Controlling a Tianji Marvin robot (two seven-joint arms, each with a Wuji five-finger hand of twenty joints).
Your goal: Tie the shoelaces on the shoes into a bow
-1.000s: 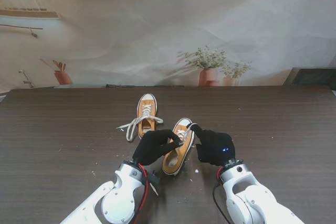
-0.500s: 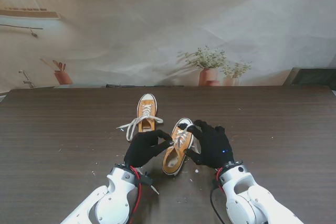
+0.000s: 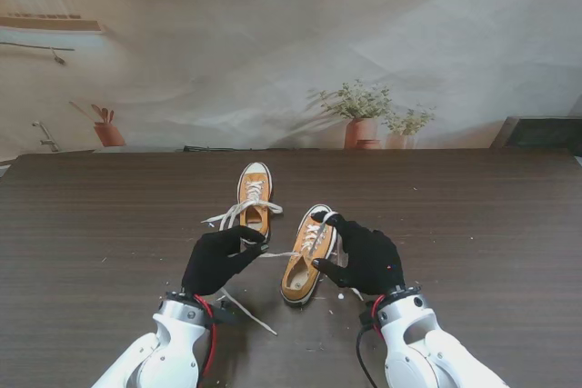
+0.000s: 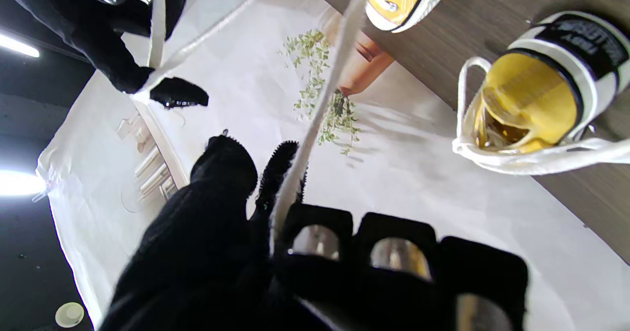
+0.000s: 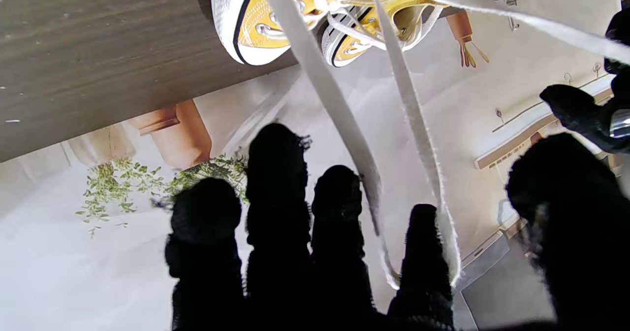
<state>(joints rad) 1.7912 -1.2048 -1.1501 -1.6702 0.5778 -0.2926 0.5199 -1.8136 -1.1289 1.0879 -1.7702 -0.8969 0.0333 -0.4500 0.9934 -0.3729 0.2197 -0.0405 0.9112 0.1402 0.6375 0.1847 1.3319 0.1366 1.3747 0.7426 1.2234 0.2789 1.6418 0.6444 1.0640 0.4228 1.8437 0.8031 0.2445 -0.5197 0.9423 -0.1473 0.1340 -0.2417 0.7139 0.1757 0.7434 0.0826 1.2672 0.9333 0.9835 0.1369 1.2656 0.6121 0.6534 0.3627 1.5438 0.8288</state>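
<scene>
Two yellow sneakers lie on the dark table. The near shoe (image 3: 306,261) sits between my hands, and the far shoe (image 3: 255,195) lies beyond it with its laces tied in a bow. My left hand (image 3: 218,259) is shut on a white lace (image 3: 277,253) that stretches tight to the near shoe. That lace (image 4: 320,100) runs out between thumb and forefinger. My right hand (image 3: 366,256) stays against the shoe's right side. A loop of lace (image 5: 418,139) is hooked round its forefinger (image 5: 423,252). The near shoe's toe (image 5: 256,21) shows in the right wrist view.
The lace's free end (image 3: 247,313) trails on the table near my left wrist. The far shoe's heel (image 4: 546,85) lies close to my left hand. Small crumbs dot the table top (image 3: 473,224). A backdrop with printed plants (image 3: 364,115) rises behind the table's far edge.
My left hand has drawn away from the near shoe, to the left and nearer to me, pulling the lace taut. My right hand shifted slightly and stays at the shoe.
</scene>
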